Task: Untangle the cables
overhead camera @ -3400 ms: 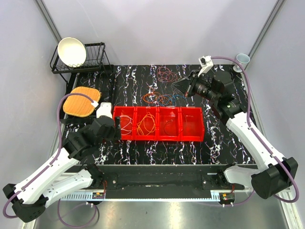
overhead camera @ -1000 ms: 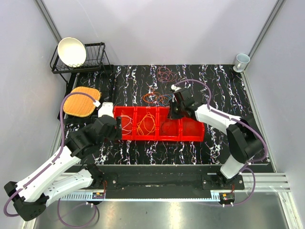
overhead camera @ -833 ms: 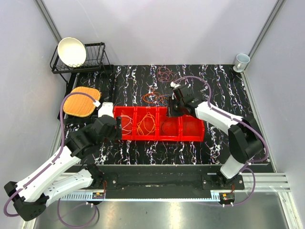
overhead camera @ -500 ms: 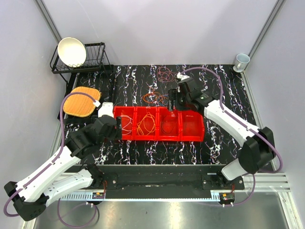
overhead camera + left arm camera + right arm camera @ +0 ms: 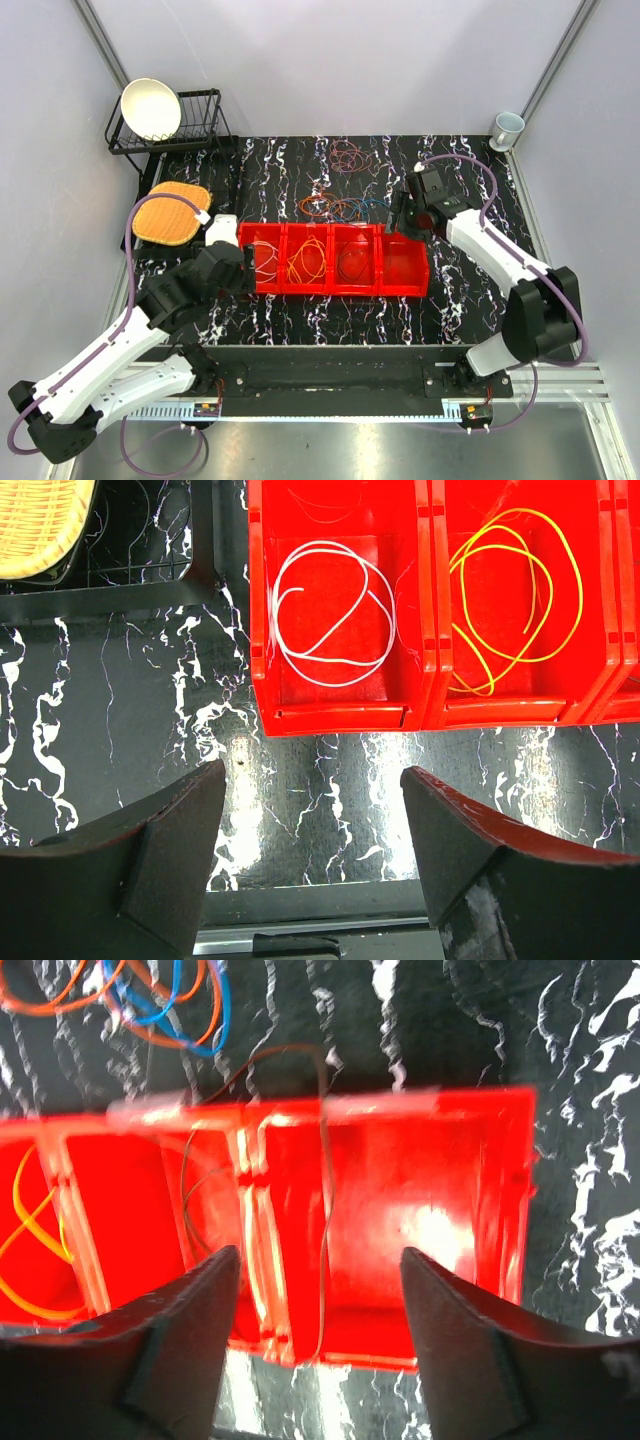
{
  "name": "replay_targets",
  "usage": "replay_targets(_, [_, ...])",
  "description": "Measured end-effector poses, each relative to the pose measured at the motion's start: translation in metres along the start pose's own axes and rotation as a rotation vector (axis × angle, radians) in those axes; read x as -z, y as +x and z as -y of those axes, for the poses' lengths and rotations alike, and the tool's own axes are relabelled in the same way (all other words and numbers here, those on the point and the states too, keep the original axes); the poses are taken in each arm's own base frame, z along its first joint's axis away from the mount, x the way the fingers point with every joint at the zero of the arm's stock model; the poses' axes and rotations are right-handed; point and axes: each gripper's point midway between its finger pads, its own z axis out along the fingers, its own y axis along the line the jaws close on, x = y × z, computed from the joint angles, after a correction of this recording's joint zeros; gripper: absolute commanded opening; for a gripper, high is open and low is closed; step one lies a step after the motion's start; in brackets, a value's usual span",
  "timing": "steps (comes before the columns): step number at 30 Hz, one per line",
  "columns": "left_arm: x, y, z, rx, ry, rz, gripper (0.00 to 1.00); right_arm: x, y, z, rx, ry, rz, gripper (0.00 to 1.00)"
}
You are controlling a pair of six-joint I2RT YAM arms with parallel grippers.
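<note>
Right gripper, released, hovers over red bins where we see a brown cable straddling a divider, tangled cables at eleven o'clock.

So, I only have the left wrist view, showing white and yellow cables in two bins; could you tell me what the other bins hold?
Observer: A brown cable straddles the divider between the third and fourth bins.
Operator: Thank you. Are any cables loose outside the bins?
Observer: Yes, an orange and blue tangle lies just behind them.
Operator: And how is the right gripper?
Observer: It hovers open above the back of the fourth bin, holding nothing.
</note>
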Motion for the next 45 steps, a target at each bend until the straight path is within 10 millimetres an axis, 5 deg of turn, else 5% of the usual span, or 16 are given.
replay_targets(9, [0.000, 0.000, 0.000, 0.000, -0.002, 0.000, 0.74, -0.041, 0.011, 0.010, -0.013, 0.019, -0.086, 0.55])
replay_targets(18, [-0.003, 0.001, 0.000, -0.008, -0.010, -0.010, 0.74, -0.057, 0.004, 0.015, 0.004, 0.044, -0.079, 0.40])
replay_targets(21, [-0.004, 0.002, 0.000, -0.011, -0.014, -0.016, 0.74, -0.063, 0.003, 0.014, 0.010, 0.047, -0.082, 0.23])
replay_targets(23, [-0.004, 0.002, 0.000, -0.011, -0.015, -0.015, 0.74, -0.066, 0.002, 0.014, 0.014, 0.045, -0.080, 0.02])
replay_targets(28, [-0.004, 0.002, 0.000, -0.011, -0.017, -0.014, 0.74, -0.066, 0.001, 0.012, 0.015, 0.038, -0.077, 0.00])
replay_targets(36, [-0.004, 0.002, 0.000, -0.011, -0.017, -0.015, 0.74, -0.022, -0.027, -0.008, 0.023, -0.050, 0.037, 0.00])
replay_targets(41, [-0.005, 0.003, 0.000, -0.014, -0.019, -0.018, 0.74, 0.024, -0.051, -0.047, 0.099, -0.191, 0.152, 0.00])
replay_targets(45, [-0.005, 0.003, 0.000, -0.014, -0.019, -0.018, 0.74, 0.052, -0.043, -0.082, 0.207, -0.311, 0.184, 0.00])
